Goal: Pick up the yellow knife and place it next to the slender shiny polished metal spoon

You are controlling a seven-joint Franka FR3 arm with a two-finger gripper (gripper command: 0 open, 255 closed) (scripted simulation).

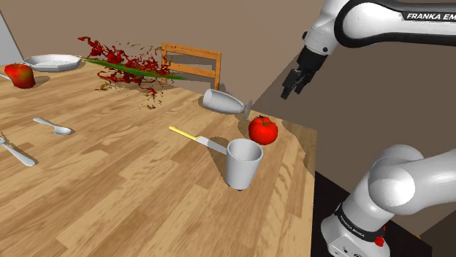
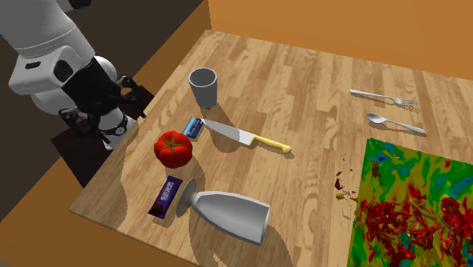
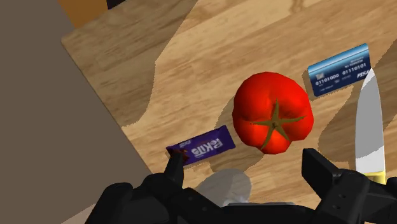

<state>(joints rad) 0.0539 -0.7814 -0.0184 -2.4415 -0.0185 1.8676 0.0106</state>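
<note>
Wooden table (image 1: 109, 190): knife (image 2: 246, 137), spoon (image 2: 394, 123), tomato (image 2: 173, 148)

Table (image 1: 131, 212) carrying three cutlery pieces: one knife (image 2: 246, 137), one spoon (image 2: 394, 123), one fork (image 2: 383, 98). Vessels numbering two: one cup (image 2: 203, 86), one glass (image 2: 231, 215). Red fruits numbering two: one tomato (image 2: 173, 148), one apple (image 1: 20, 75). Also lying there: one plate (image 1: 51, 62), one card (image 2: 194, 127), one bar (image 2: 167, 196), one mat (image 2: 413, 205). One chair (image 1: 191, 52) standing behind table; one arm (image 1: 351, 22) showing
</note>
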